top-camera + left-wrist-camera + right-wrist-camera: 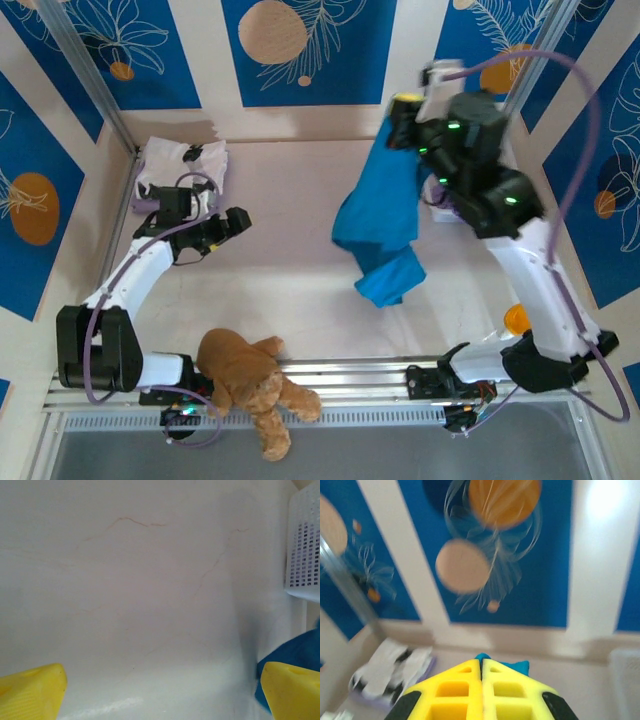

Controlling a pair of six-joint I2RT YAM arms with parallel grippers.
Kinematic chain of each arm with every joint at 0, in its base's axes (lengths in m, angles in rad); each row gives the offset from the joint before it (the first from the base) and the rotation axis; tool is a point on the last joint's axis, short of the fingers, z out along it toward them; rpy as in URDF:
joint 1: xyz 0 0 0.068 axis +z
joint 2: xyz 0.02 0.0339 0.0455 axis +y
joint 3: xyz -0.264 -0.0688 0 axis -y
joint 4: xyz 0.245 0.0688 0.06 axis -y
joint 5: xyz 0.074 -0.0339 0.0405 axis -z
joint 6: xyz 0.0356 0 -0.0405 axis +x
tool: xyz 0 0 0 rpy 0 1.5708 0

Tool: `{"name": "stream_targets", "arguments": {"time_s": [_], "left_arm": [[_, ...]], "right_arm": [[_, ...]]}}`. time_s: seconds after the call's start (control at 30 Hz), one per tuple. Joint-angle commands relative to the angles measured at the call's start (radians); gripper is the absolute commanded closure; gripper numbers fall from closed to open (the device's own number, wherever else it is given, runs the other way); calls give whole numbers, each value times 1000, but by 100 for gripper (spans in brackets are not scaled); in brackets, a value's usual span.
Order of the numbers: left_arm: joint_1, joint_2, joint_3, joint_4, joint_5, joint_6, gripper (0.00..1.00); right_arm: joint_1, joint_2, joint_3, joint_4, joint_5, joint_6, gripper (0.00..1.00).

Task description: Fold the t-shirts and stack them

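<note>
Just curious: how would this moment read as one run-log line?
right gripper shut on teal t-shirt, hanging | left gripper open over table | white blotched t-shirt far-left corner

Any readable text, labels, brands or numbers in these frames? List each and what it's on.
No readable text in any view.
On the blue wall panels: orange discs and white leaf drawings, no lettering.
On the white cloth t-shirt with black blotches: blotches only, too blurred to tell any print.
On the plain teal-blue cloth t-shirt: no mark.
On the white perforated plastic basket: no label visible.
</note>
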Motion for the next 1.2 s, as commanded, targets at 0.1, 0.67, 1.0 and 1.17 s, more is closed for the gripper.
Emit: {"name": "stream_targets", "arguments": {"time_s": [0.1,0.67,1.0,1.17], "left_arm": [[88,-47,-22,-79,50,46,1],[94,-35,-70,-67,51,42,1],[51,-8,-91,-40,23,22,1],[30,3,-89,-30,17,12,1]], "right_arm": [[84,325,20,-113,-303,230,58],[32,768,268,-568,-471,279,35],[-51,720,-43,-541,-464,269,37],[-64,700,-129,-536,-436,265,40]]}}
